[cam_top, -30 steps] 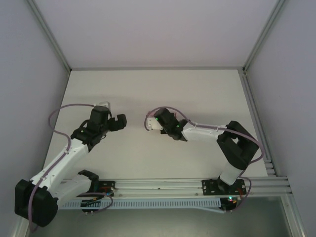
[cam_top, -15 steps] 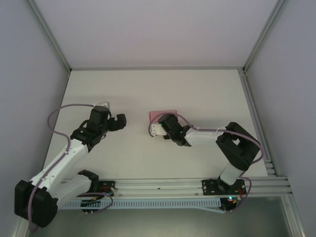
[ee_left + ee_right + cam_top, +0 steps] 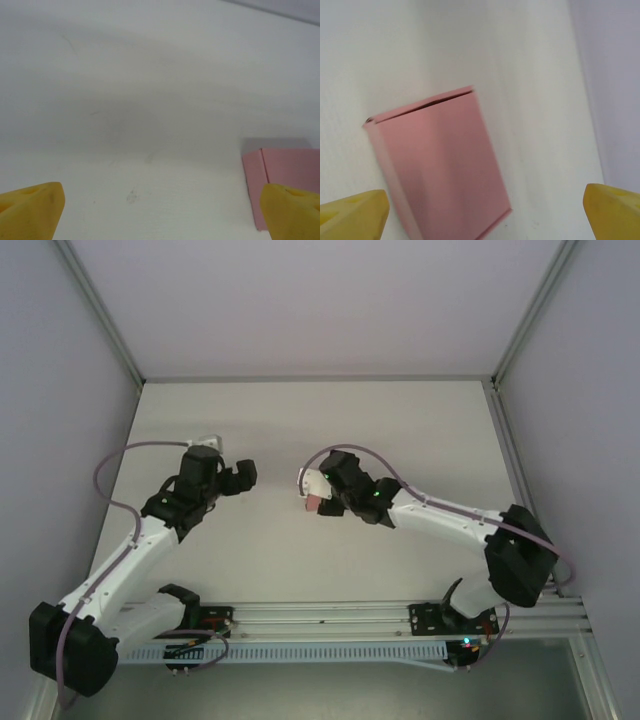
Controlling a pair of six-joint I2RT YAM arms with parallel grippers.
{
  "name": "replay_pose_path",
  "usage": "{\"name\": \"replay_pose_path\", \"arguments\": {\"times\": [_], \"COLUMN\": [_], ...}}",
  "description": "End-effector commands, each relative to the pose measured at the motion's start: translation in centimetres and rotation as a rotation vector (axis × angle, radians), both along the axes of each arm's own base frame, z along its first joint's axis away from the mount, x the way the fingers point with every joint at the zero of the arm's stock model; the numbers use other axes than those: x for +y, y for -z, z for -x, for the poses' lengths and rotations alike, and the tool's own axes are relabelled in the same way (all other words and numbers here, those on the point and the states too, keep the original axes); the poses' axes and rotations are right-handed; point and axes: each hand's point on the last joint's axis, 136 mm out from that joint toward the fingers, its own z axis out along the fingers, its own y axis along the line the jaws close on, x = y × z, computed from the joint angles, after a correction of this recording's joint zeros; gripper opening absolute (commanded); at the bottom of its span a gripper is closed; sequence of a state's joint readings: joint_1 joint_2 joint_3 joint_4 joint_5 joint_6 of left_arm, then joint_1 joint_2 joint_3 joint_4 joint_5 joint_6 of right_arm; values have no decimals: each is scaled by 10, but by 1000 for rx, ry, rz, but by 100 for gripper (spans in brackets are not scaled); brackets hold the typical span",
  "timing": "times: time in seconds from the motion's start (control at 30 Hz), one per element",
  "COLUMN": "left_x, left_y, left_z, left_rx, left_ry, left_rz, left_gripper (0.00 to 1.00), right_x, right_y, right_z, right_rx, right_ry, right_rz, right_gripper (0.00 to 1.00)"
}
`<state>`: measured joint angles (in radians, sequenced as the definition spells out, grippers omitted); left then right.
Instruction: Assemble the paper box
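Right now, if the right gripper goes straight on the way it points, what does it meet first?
Probably the pink box: it lies on the table straight ahead of the open right gripper, though depth is unclear.

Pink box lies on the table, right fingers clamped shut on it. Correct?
Not quite. The pink box lies on the table, but the right gripper is open: the right wrist view shows its fingers spread wide, not clamped.
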<state>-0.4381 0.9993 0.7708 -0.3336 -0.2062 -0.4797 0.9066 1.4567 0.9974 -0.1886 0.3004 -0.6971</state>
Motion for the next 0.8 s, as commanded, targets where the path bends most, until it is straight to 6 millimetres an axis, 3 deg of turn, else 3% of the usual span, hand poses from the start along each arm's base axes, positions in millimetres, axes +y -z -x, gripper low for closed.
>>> {"name": "replay_pose_path", "arguments": {"times": [0.0, 0.07, 0.13, 0.23, 0.3, 0.43, 0.53, 0.63, 0.77], "left_x": [5, 7, 11, 26, 51, 94, 111, 116, 106], "left_y": [-37, -44, -50, -54, -53, -31, -1, 24, 55], "left_z": [-23, -29, -35, -40, -44, -47, -50, -53, -64], "left_rx": [-154, -209, -270, -384, -453, -534, -499, -493, -450], "left_ry": [-22, -21, -24, -59, -150, -241, -265, -250, -139], "left_rz": [-44, -64, -87, -148, -181, -251, -302, -309, -329], "left_gripper": [100, 100, 100, 100, 100, 100, 100, 100, 100], "right_x": [-35, -76, -129, -216, -255, -295, -303, -303, -315], "right_y": [-67, -96, -110, -100, -80, -30, 4, 19, 36], "right_z": [-34, -53, -66, -70, -67, -58, -58, -60, -67], "right_rx": [-75, -92, -127, -193, -241, -331, -300, -327, -385], "right_ry": [302, 483, 683, 980, 1069, 1128, 1127, 1068, 1073], "right_rz": [-298, -502, -685, -877, -900, -865, -897, -945, -946], "right_gripper": [100, 100, 100, 100, 100, 100, 100, 100, 100]}}
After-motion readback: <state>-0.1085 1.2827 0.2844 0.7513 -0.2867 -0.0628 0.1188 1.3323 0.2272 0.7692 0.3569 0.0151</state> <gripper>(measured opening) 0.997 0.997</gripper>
